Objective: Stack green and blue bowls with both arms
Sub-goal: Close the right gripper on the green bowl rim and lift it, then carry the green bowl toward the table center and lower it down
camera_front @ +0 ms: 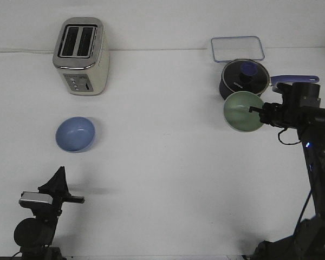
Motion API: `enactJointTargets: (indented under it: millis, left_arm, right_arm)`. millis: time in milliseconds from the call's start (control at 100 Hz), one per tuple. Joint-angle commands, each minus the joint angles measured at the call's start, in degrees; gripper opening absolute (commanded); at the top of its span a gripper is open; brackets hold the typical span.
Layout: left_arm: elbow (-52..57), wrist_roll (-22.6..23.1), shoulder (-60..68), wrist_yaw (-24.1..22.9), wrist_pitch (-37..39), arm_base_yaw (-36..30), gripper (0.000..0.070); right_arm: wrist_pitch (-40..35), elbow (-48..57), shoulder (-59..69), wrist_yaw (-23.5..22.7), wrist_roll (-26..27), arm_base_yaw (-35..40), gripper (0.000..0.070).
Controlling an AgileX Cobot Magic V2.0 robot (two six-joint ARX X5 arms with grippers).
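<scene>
**Green bowl lifted on the right, blue bowl resting on the left**

While I am watching the front view from my remote station, the white worktop (162, 162) is filling most of the frame and carrying everything else. My right arm (319, 179) is rising from the near right corner and reaching inward, its wrist bending toward the middle of the scene. My left arm (35, 227) is sitting low at the near left corner, well apart from everything on the surface.

At the far left, a cream and silver toaster (81, 56) is standing upright with its two slots facing up. At the far right, a clear lidded container (236, 49) is lying flat, and just in front of it a dark navy saucepan (244, 78) with a glass lid is sitting with its blue handle pointing right.

The green bowl (242, 112) is tilting on its side with its opening facing me, overlapping the saucepan's near edge in my view. The right end effector (258, 110) is gripping its right rim, fingers closed on the edge.

The blue bowl (75, 134) is resting upright on the worktop at left, in front of the toaster, untouched.

The left end effector (58, 176) is pointing up toward the blue bowl but staying clear of it; I cannot tell how far its fingers are parted.
</scene>
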Motion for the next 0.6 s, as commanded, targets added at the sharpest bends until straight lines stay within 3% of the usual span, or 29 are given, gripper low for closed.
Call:
enactJointTargets:
  millis: [0,180,410,590]
  left_arm:
    - [-1.1,-0.1,0.0,0.1,0.6,0.0,0.0014]
    - [-1.1,-0.1,0.0,0.1,0.6,0.0,0.0014]
    - [-1.1,-0.1,0.0,0.1,0.6,0.0,0.0014]
    - [-1.1,-0.1,0.0,0.1,0.6,0.0,0.0014]
  right_arm:
    - [-1.1,1.2,-2.6,-2.5,-0.7,0.5,0.0000]
    - [-6.6,0.9,-12.2,-3.7,-1.6,5.4,0.0000]
    - [-9.5,-2.7,-20.7,-2.7,0.7,18.0,0.0000]
    - [-9.2,-8.0,-22.0,3.4,3.8,29.8,0.0000]
